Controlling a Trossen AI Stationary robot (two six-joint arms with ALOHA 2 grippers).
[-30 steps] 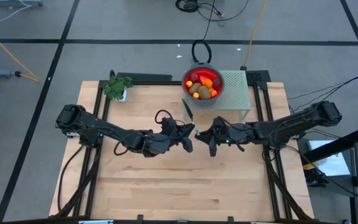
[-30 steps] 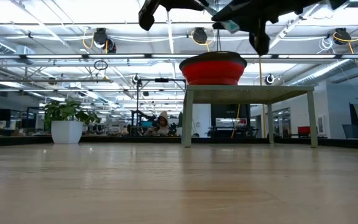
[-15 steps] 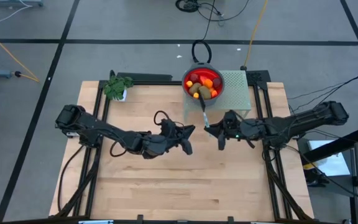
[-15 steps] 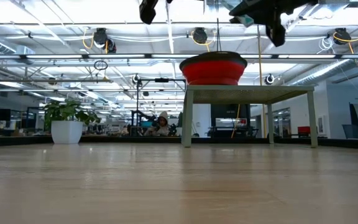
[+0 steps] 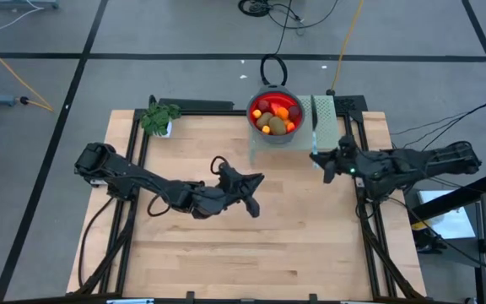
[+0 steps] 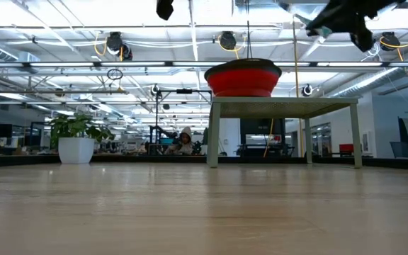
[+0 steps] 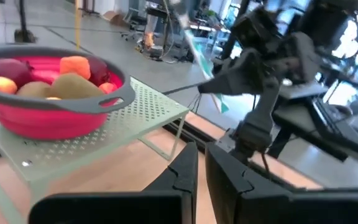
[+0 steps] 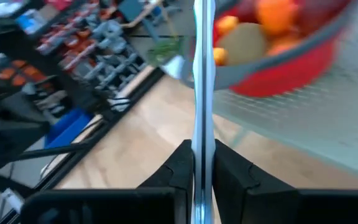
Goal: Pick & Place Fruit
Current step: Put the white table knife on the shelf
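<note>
The fruit lies piled in a red bowl with a grey rim. The bowl stands on a pale green perforated stand at the table's far edge. In the left wrist view the fruit shows as red, orange and olive-brown pieces. My right gripper hovers at the stand's near right corner, shut on a slim silver knife. My left gripper hangs above the table's middle, shut and holding nothing. In the low view the right gripper is high above the table. My right gripper pinches the slim silver knife between its two fingers. The knife lies across the fingers, its thin edge showing between them. Its blade sticks out from the fingertips toward the table's far edge. The knife is lifted clear of table and stand.
A small potted plant stands at the table's far left corner. The wooden table is bare in front of both arms. Black rails run along the table's sides. Cables lie on the floor beyond the far edge.
My right gripper has moved from the table's middle toward the right and far edges, and upward, to the stand's near right corner. It carries the knife with it, which has swung from pointing at the bowl toward the far edge. My left gripper has stayed nearly still.
</note>
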